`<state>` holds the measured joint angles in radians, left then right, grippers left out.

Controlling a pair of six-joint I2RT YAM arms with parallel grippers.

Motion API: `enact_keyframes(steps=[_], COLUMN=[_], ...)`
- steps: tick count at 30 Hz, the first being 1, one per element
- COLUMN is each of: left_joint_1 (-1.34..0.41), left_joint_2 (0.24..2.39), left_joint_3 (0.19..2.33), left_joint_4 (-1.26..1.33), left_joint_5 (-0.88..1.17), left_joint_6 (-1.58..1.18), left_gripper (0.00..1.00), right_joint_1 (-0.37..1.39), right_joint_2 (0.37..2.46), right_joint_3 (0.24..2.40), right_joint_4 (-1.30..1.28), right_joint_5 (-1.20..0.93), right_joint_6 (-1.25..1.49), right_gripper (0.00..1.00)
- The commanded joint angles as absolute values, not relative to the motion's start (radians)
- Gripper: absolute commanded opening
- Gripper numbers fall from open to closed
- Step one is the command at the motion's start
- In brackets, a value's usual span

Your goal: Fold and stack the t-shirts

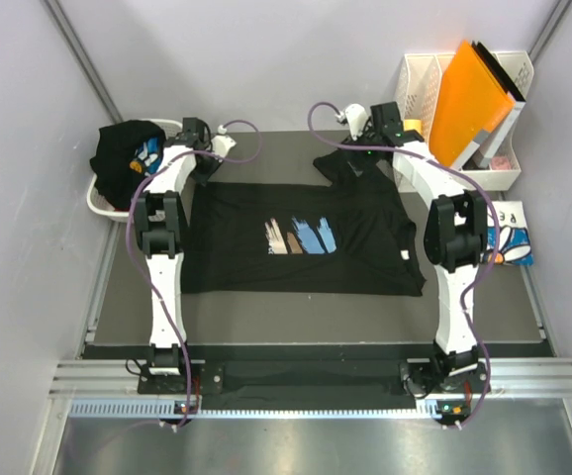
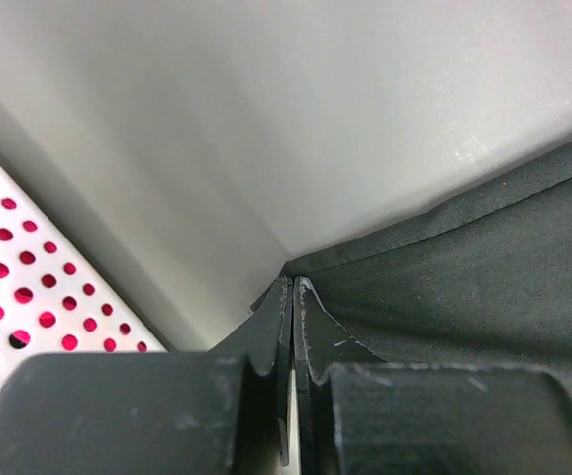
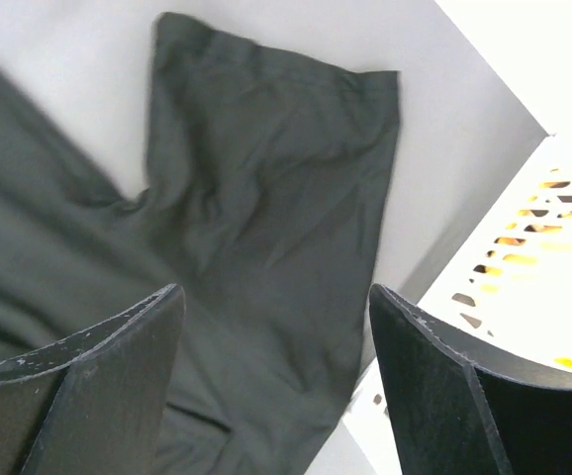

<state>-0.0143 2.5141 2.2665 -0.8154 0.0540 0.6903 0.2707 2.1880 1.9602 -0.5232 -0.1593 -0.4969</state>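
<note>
In the left wrist view, the finger bases of the left gripper (image 2: 293, 292) are blurred and cut off by the lower edge. The spread black t-shirt (image 2: 464, 297) is cut off at the right edge. In the top view, right of that shirt, the folded white tee (image 1: 514, 237) is partly covered by the right arm (image 1: 454, 233), and its lettering is cut short. Left of the shirt, the white basket (image 1: 98, 201) is largely hidden under a bundled black tee (image 1: 123, 158).

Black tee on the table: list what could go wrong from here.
1. The left gripper has its jaws shut on just the corner of the black tee; it may slip on lifting.
2. The right gripper hangs open over the sleeve; a one-sided pull could skew the tee.
3. The white rack sits close beside it; a knock is possible.
</note>
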Motion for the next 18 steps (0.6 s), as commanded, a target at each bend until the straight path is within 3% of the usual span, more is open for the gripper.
enact_keyframes(steps=[1,18], left_joint_1=[-0.008,-0.029], left_joint_2=[2.453,2.336], left_joint_3=[2.214,2.057], left_joint_4=[-0.885,-0.789], left_joint_5=[0.123,0.045], left_joint_6=[0.647,0.687], left_gripper=[0.00,0.02], right_joint_1=[0.249,0.249], right_joint_2=[2.226,2.359], right_joint_3=[2.051,2.155], right_joint_4=[-0.555,-0.623], right_joint_5=[-0.227,-0.367], right_joint_6=[-0.452,-0.445], right_gripper=[0.76,0.79])
